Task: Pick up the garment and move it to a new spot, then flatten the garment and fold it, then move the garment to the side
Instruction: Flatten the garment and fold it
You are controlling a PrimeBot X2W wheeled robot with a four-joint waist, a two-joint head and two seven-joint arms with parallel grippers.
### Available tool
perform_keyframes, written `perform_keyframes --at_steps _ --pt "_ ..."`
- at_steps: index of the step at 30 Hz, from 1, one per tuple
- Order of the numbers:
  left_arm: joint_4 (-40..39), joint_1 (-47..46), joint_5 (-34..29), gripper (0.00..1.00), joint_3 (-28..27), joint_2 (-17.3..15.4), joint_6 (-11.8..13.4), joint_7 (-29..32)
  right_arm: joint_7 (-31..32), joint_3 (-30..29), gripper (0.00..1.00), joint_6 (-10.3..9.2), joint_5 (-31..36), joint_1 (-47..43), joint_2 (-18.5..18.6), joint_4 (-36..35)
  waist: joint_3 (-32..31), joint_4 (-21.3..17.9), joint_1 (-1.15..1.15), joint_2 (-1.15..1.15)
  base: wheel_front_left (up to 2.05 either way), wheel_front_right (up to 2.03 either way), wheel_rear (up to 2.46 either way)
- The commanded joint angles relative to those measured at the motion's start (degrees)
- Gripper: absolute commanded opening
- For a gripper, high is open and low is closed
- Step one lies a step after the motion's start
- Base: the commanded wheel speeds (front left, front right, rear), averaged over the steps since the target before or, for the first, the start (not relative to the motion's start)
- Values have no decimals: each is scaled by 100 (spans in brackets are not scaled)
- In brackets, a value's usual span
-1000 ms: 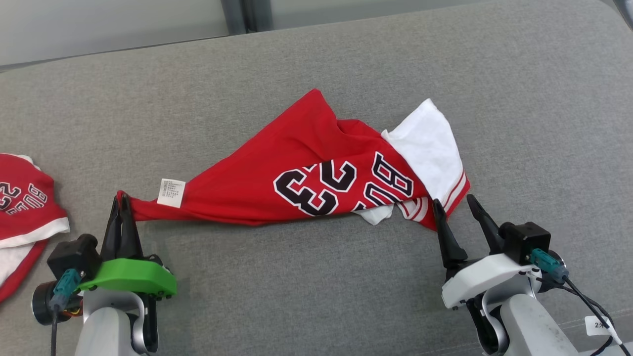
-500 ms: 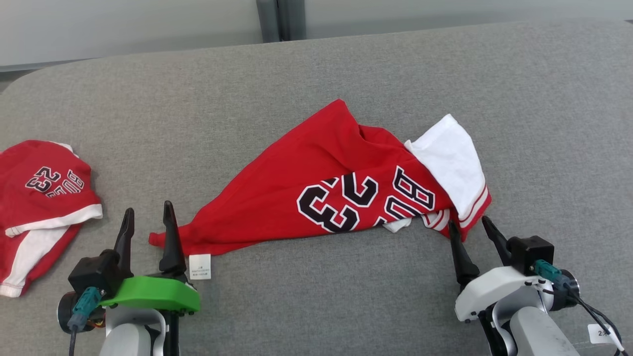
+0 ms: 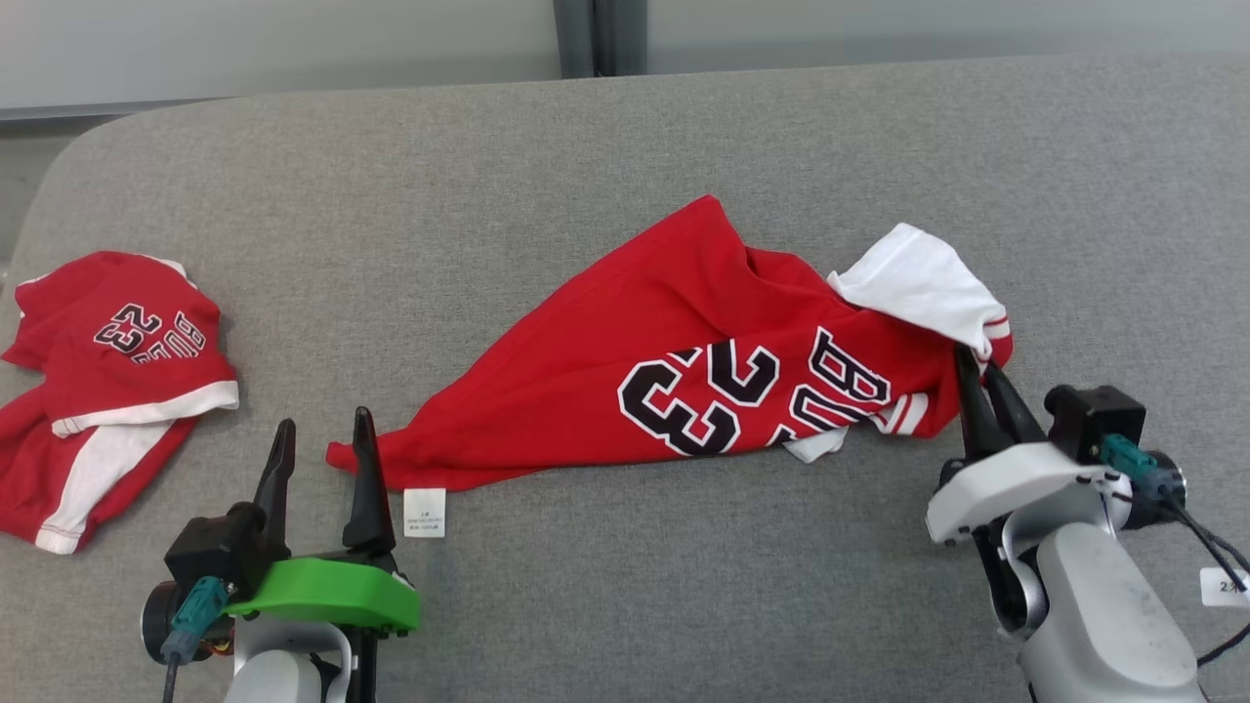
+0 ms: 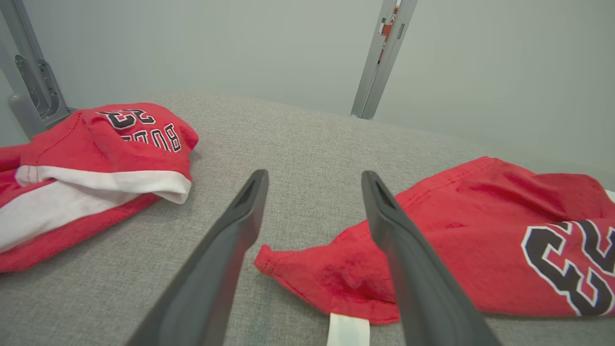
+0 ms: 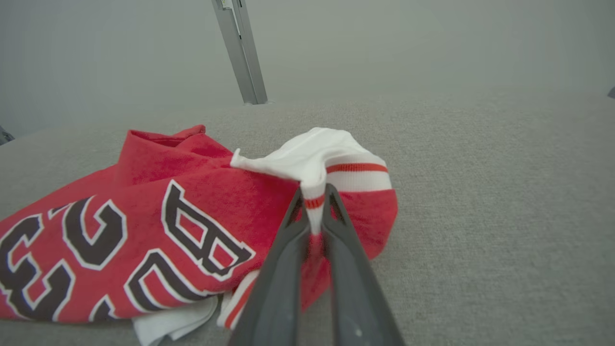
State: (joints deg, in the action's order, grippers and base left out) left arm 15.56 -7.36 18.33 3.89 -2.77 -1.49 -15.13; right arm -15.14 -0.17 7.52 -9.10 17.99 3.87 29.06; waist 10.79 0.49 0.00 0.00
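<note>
Looks like a robot test bay or lab, not a home. Work surface is a wide pad covered in grey woven fabric, with a rounded corner at upper left. Along the top of the frame are plain pale wall panels and a bare metal post. Two matching printed garments are laid out: a shirt mid-frame and a pair of shorts at the left edge.

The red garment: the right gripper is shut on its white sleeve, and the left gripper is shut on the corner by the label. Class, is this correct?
Not quite. The left gripper is open, not shut: the left wrist view shows its fingers spread, with the red garment's corner lying ungripped. The right gripper is shut on the white sleeve, as stated.
</note>
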Motion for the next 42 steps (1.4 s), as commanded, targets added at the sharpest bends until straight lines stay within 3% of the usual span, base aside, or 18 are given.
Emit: perform_keyframes --at_steps 1,8,16,17,18,19,24,36,42 --pt "8 78 45 100 56 -22 17 -3 -1 62 0 -6 7 201 78 -145 23 50 0 0 0 0 0" --pt "63 -9 162 100 408 -25 2 -3 -1 770 0 -7 123 1505 676 -376 198 216 0 0 0 0 0" --pt "43 -259 364 100 912 -21 27 -3 -1 1443 0 -7 338 3211 1154 593 491 784 0 0 0 0 0" --pt "42 -285 382 100 969 -20 39 -3 8 1545 14 -7 384 3364 1161 879 534 863 0 0 0 0 0" --pt "37 -307 408 100 1013 -21 53 -3 10 1607 64 -7 407 3498 1166 1089 570 927 0 0 0 0 0" --pt "32 -334 430 100 1073 -21 58 -3 3 1644 100 -7 390 3663 1155 1316 618 1003 0 0 0 0 0" --pt "-21 -340 499 100 1205 -20 140 -3 -3 1768 100 -7 285 3816 990 1898 751 1137 0 0 0 0 0" --pt "-74 -366 406 100 1042 -20 161 -3 -5 1476 100 -7 -337 2325 1033 1648 801 806 0 0 0 0 0" --pt "-135 -449 359 100 1089 -21 170 -3 -6 1273 100 -7 -193 2083 1105 1904 977 774 0 0 0 0 0"
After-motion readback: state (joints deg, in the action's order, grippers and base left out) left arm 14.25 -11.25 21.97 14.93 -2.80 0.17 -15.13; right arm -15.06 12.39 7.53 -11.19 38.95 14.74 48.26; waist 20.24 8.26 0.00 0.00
